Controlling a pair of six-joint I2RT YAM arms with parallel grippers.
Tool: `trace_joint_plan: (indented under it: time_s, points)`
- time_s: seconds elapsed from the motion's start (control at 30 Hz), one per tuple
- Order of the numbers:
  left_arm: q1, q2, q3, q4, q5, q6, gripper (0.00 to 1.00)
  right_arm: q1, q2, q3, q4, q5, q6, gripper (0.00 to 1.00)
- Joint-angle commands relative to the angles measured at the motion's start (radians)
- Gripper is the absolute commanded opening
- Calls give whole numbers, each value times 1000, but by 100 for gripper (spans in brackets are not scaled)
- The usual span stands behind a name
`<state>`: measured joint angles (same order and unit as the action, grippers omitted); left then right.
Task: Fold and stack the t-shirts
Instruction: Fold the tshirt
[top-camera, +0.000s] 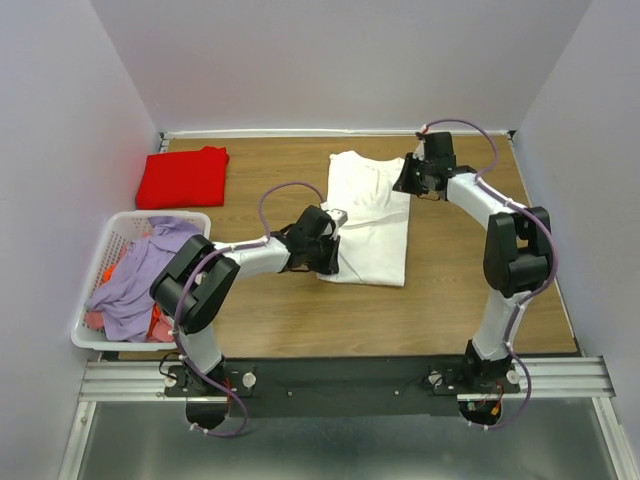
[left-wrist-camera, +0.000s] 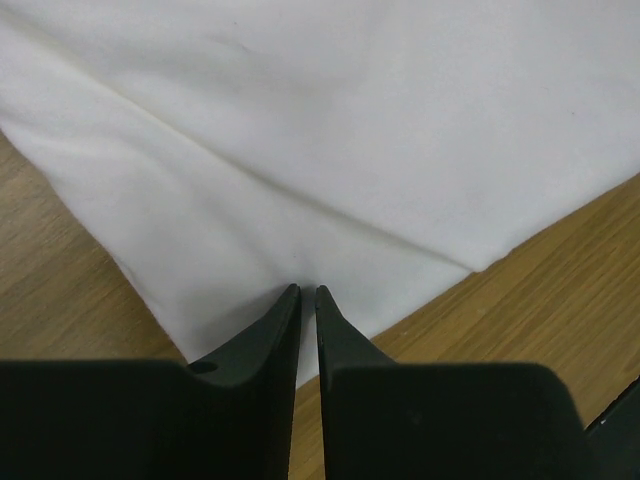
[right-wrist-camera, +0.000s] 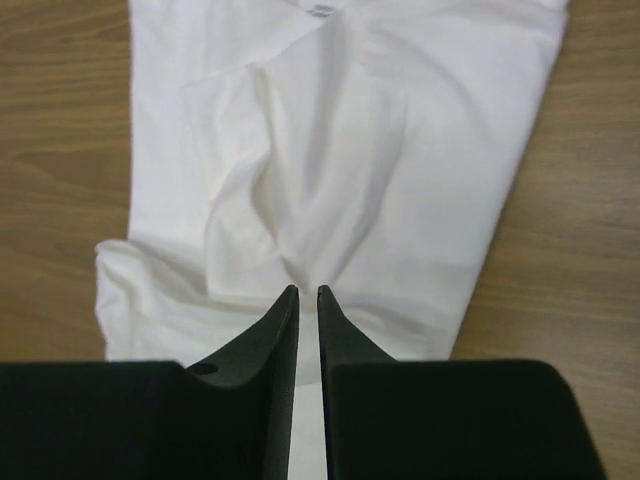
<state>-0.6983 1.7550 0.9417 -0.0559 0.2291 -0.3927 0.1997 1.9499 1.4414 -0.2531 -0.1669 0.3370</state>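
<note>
The left gripper (left-wrist-camera: 308, 290), jaws narrow, rests on the white shirt (top-camera: 378, 235) near its lower-left corner. The right gripper (right-wrist-camera: 308, 290) is empty above the shirt's two-o'clock edge. A folded red shirt (top-camera: 183, 177) lies at its ten o'clock.

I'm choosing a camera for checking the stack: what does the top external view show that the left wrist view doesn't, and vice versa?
Only the top external view: the red t-shirt folded at the far left, the laundry basket of clothes, and the right claw at the white shirt's far end. Only the left wrist view: the left claw nearly closed, resting on cloth with a crease running past its tips. Both: the white t-shirt on the wooden table.
</note>
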Motion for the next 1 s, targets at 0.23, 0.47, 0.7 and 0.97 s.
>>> trace_joint_plan:
  time_s: [0.23, 0.47, 0.7, 0.97]
  points:
    - [-6, -31, -41, -108, 6, 0, 19, 96, -178, -303, 90, -497, -15, 21]
    - [-6, -35, -47, -108, 16, -5, 20, 171, -95, -357, 161, -543, -1, 21]
    - [-6, -23, -63, -113, 27, 6, 20, 191, 79, -208, 226, -511, 30, 21]
    - [-6, -51, -116, -116, 21, -12, 20, 129, 364, 109, 225, -477, 91, 22]
